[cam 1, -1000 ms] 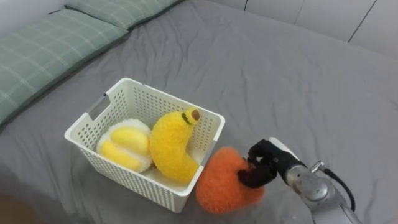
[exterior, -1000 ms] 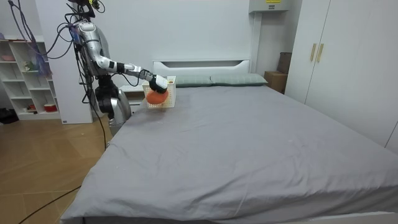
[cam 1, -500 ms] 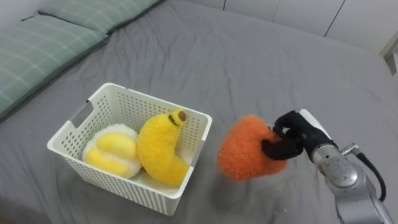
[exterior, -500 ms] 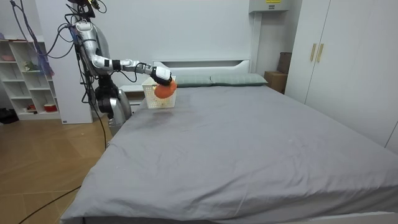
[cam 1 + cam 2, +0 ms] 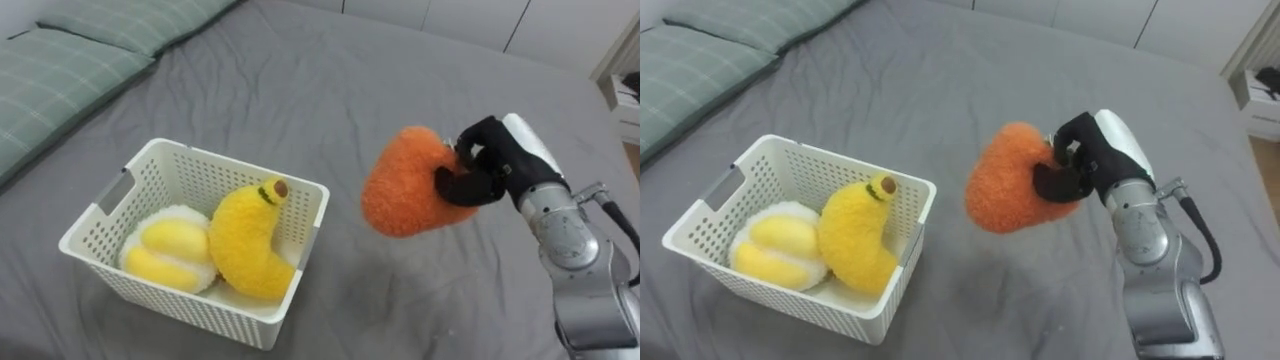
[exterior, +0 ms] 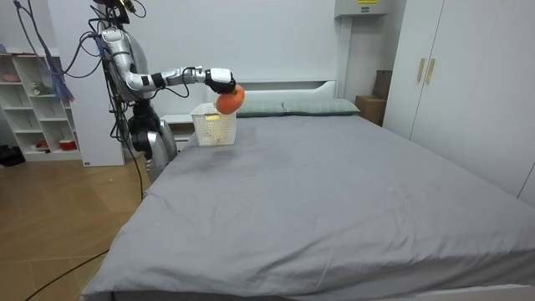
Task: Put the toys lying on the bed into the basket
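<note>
The right hand (image 5: pixel 492 166) is clamped with curled fingers on the orange plush toy (image 5: pixel 405 188), holding it in the air above the grey bed (image 5: pixel 300 90), just right of the white basket (image 5: pixel 180 300). In the basket lie a banana plush (image 5: pixel 245 240) and a white-and-yellow plush (image 5: pixel 165 250).

— Where's the orange plush toy (image 5: pixel 405 182)?
— Off the bedding, clutched in the right robot hand (image 5: pixel 497 160), fingers curled into it, right of the white basket (image 5: pixel 175 303).
— And in the basket?
— A banana plush (image 5: pixel 245 240) leaning beside a yellow-and-white plush (image 5: pixel 165 250), all on the grey bed (image 5: pixel 330 70).
</note>
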Robot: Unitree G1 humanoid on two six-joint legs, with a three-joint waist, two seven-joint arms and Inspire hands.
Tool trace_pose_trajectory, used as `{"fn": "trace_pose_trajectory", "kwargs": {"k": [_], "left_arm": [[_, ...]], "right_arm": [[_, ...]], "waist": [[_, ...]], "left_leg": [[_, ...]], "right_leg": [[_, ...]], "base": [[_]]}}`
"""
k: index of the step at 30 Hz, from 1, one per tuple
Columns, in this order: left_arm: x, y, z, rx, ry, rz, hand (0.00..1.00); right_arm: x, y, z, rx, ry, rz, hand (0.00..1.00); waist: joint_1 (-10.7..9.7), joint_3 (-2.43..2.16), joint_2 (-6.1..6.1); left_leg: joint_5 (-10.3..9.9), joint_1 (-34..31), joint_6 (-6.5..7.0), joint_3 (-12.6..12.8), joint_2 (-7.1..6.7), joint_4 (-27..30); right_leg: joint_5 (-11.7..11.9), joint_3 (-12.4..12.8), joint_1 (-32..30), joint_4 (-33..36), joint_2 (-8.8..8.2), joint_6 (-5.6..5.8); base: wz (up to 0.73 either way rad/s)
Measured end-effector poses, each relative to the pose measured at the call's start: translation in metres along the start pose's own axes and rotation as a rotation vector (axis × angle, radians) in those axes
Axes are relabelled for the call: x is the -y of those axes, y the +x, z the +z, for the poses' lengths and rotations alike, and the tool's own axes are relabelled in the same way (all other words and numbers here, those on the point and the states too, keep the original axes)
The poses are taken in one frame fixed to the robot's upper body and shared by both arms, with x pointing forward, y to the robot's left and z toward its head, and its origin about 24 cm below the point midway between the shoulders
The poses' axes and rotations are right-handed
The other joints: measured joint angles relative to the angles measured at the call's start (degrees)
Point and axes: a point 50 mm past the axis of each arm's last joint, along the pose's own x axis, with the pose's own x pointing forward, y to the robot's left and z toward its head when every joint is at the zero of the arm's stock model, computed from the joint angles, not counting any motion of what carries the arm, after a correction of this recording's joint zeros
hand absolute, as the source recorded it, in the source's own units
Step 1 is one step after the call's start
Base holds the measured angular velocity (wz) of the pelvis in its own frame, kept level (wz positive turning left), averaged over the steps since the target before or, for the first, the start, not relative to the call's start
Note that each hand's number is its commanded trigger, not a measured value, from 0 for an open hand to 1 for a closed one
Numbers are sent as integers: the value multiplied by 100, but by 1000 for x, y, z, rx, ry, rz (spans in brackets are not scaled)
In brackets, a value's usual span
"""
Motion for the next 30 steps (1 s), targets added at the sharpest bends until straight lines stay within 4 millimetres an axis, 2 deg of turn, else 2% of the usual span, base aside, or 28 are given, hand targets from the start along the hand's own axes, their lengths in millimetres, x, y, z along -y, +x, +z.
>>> {"fn": "trace_pose_trajectory", "kwargs": {"k": [3, 6, 8, 10, 13, 16, 17, 18, 20, 24, 30], "left_arm": [[0, 0, 1, 3, 4, 2, 0], [-1, 0, 6, 24, 2, 8, 0], [-2, 0, 9, 32, 2, 10, 0], [-3, 0, 10, 37, 3, 12, 0], [-3, 0, 11, 38, 3, 12, 0], [-2, 0, 9, 33, 8, 9, 0], [0, 0, 9, 31, 22, 4, 0], [0, 0, 9, 30, 29, 1, 0], [2, 0, 9, 32, 41, -3, 0], [3, 0, 11, 34, 62, -4, 0], [-1, 0, 9, 17, 72, 4, 0]], "right_arm": [[9, 3, 16, 56, -36, -38, 100], [11, 6, 27, 96, -44, -42, 100], [8, 7, 32, 111, -50, -29, 100], [3, 7, 35, 124, -58, -6, 100], [-1, 8, 38, 133, -62, 14, 100], [0, 10, 43, 149, -66, 15, 98], [-1, 12, 46, 159, -71, 19, 75], [-2, 13, 49, 173, -77, 27, 62], [-6, 13, 54, 187, -85, 41, 0], [-18, 14, 61, 202, -104, 109, 0], [-28, 13, 66, 219, -109, 155, 0]], "waist": [[86, 9, -6], [235, 46, -44], [316, 59, -64], [384, 53, -95], [458, 56, -105], [564, 81, -91], [595, 84, -90], [599, 84, -94], [634, 93, -105], [754, 95, -114], [1010, 78, -176]], "left_leg": [[0, -33, 0, -26, -2, -1], [0, -36, -1, -33, -1, 1], [-1, -42, 0, -37, -3, 3], [1, -89, 2, -143, -32, 23], [1, -105, 2, -176, -39, 26], [4, -136, -2, -239, -54, 34], [8, -136, -4, -247, -54, 34], [15, -168, -11, -305, -62, 48], [24, -223, -19, -378, -77, 86], [67, -292, -24, -527, -121, 109], [121, -334, -43, -652, -146, 109]], "right_leg": [[0, -27, -24, -2, -1, 0], [0, -43, -23, -6, -1, 0], [0, -51, -23, -11, -3, 0], [0, -173, -14, -26, -18, 0], [0, -224, -10, -28, -19, 0], [0, -290, -13, -30, -24, 0], [0, -301, -13, -31, -24, 0], [0, -352, -12, -31, -23, 0], [0, -437, -15, -40, -25, 0], [0, -575, -21, -42, -43, 0], [0, -586, -22, -35, -43, 1]], "base": [[4], [1], [4], [20], [10], [11], [10], [19], [25], [19], [11]]}}
